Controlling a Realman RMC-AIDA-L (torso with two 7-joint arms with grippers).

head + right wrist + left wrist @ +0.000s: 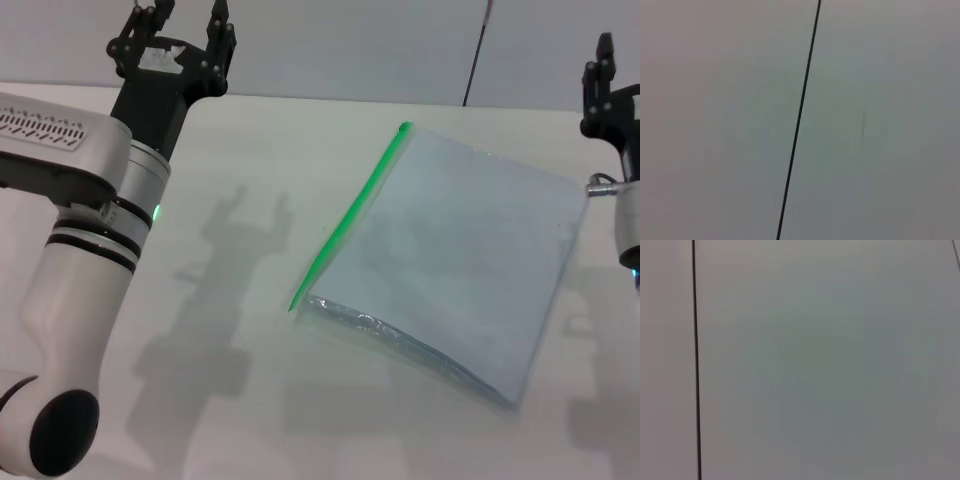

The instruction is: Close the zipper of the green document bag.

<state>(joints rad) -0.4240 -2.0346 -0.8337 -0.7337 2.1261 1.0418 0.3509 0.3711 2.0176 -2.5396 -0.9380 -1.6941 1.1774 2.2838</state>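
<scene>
The green document bag (470,250) lies flat on the white table (240,160), right of centre and turned at an angle, a pale blue-grey pouch. Its zipper (350,215) is the bright green strip along the bag's left long edge, running from the far end down towards me. I cannot make out the slider tab. My left gripper (187,14) is raised at the far left, well away from the bag, open and holding nothing. My right gripper (603,62) hangs at the far right edge, above the bag's far right corner. Both wrist views show only a plain grey wall.
Bare table surface lies left of the bag and in front of it. My left arm (90,200) stretches over the left side of the table. A thin dark line (475,60) runs down the wall behind.
</scene>
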